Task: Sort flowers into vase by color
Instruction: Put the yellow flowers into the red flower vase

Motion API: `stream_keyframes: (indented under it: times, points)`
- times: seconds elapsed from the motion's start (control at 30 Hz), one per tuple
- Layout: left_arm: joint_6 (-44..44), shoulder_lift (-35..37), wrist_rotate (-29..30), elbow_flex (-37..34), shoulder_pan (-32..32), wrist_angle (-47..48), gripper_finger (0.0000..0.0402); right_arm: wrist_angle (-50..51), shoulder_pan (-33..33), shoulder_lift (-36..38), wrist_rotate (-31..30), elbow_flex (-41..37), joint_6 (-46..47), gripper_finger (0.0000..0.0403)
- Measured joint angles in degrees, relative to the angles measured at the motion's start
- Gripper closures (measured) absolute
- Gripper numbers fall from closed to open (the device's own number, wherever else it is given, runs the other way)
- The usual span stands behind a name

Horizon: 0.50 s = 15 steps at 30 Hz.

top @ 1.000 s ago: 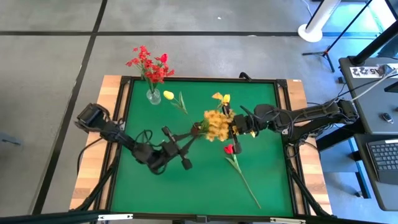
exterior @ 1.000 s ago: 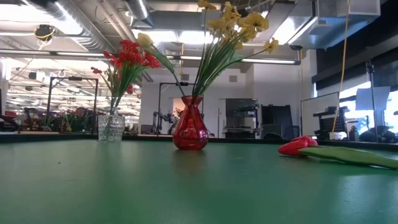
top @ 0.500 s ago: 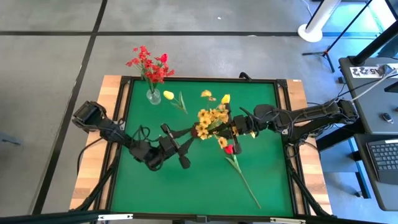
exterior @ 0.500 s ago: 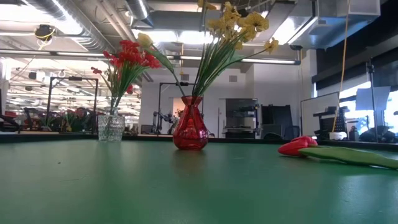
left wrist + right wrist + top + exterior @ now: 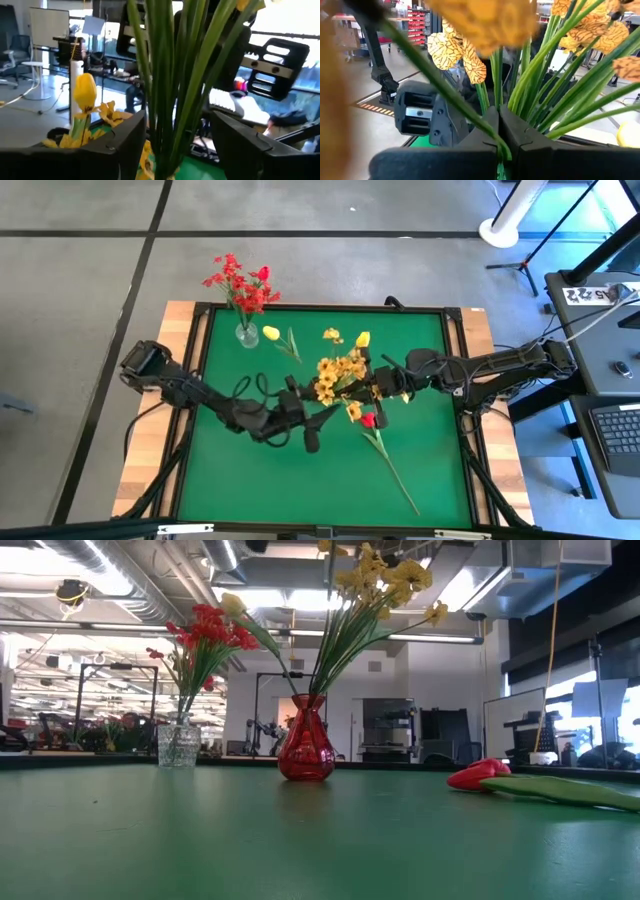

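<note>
A red vase [image 5: 305,750] stands mid-table holding yellow flowers [image 5: 340,375] on green stems. A clear vase [image 5: 245,333] at the far left holds red flowers [image 5: 240,285]. One yellow tulip [image 5: 272,333] lies flat beside the clear vase. A red tulip [image 5: 368,420] lies on the mat right of centre, its stem [image 5: 395,470] running toward the near edge. My left gripper [image 5: 177,130] is open, one finger on each side of the yellow bunch's stems [image 5: 165,90] without touching them. My right gripper [image 5: 499,142], coming from the right, is shut on a stem at the bunch. My right gripper pinches one thin green stem [image 5: 470,117] of a yellow flower between its two fingers, coming about level from the table's right side. The stem lies slanted across the fingers and rises away from them. Its lower end is hidden behind the fingers.
Black raised rim [image 5: 320,308] frames the green mat; wooden table edges lie beyond it. The two arms face each other across the red vase, close together. Bare mat shows at the near left [image 5: 230,480] and the far right [image 5: 420,335].
My left gripper has moved toward the table's right, closer to the yellow bunch. In the high view the yellow blossoms, bunched tightly a second ago, now stand spread apart. My right gripper has stayed by the bunch.
</note>
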State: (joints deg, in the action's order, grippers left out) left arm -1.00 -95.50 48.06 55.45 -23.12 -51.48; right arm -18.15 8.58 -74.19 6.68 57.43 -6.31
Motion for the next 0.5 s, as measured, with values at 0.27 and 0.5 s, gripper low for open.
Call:
stream_keyframes:
  times: [0.27,0.5]
  points:
    - [5.54,0.17,5.52,5.80,-1.96,6.85,0.0211,1.57,0.00,0.04,0.02,0.00,0.00,0.0403]
    - [8.05,1.66,11.33,6.32,-5.05,6.90,0.0223,1.70,0.01,0.04,0.04,0.00,0.00,0.0403]
